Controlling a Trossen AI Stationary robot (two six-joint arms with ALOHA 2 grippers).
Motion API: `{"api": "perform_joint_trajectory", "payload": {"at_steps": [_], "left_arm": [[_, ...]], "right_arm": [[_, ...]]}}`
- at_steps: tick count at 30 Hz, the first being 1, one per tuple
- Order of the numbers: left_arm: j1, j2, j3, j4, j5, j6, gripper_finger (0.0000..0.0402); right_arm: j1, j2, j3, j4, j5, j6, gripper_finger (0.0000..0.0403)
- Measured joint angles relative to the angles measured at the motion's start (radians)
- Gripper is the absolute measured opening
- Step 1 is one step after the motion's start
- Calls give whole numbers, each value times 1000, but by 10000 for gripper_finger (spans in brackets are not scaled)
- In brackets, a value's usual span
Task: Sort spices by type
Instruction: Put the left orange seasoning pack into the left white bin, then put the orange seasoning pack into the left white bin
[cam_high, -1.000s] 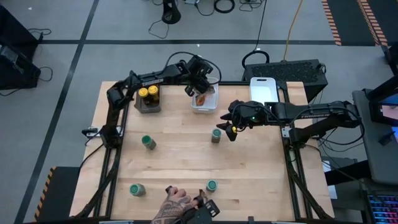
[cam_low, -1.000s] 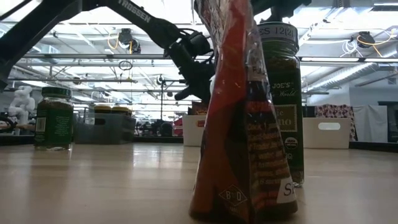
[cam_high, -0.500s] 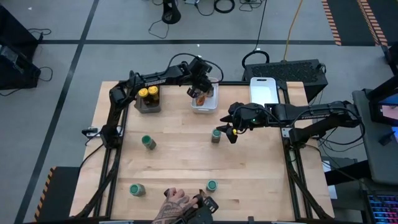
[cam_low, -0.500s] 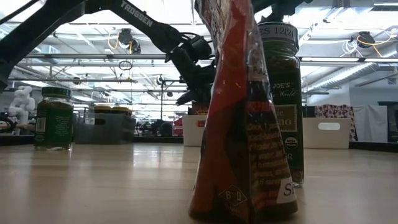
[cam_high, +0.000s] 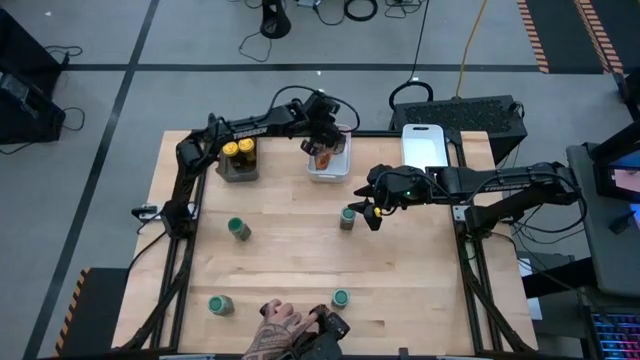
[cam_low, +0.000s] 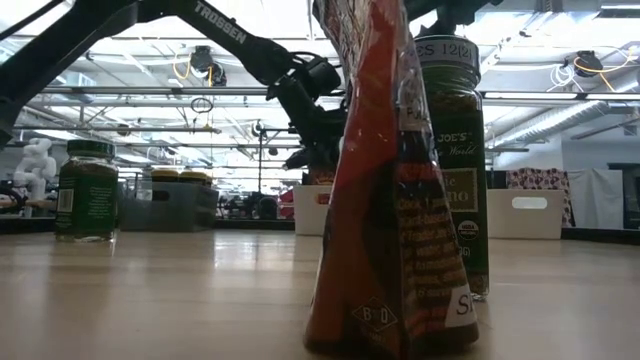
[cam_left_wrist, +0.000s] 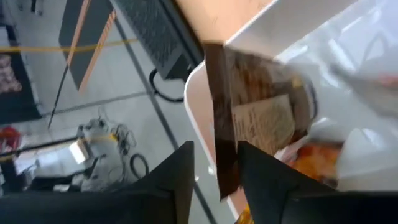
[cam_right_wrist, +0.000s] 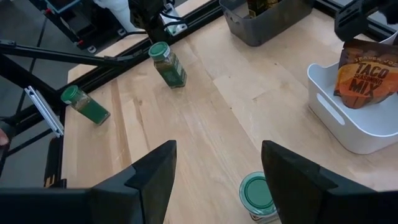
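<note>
Over the white tray (cam_high: 330, 165) at the desk's (cam_high: 290, 260) far edge, the left pincer (cam_high: 322, 150) lets go of an upright taco mix packet (cam_right_wrist: 365, 73), while the right pincer (cam_high: 365, 212) hangs spread above a green-lidded jar (cam_high: 347, 217) mid-desk.

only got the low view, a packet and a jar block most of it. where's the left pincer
Observer: The left pincer is over the middle white tray, right above a taco mix packet that is upright in it.
Operator: and the right one
Observer: The right pincer is open, close beside a green-lid jar mid-table.
Operator: any yellow lids sorted
Observer: Two yellow-lid jars stand in the dark tray.
</note>
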Motion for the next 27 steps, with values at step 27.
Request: {"api": "perform_joint_trajectory", "payload": {"at_steps": [27], "left_arm": [[-48, -568, 0, -441, 511, -764, 162]], "right_arm": [[0, 0, 0, 3, 0, -100, 219]]}}
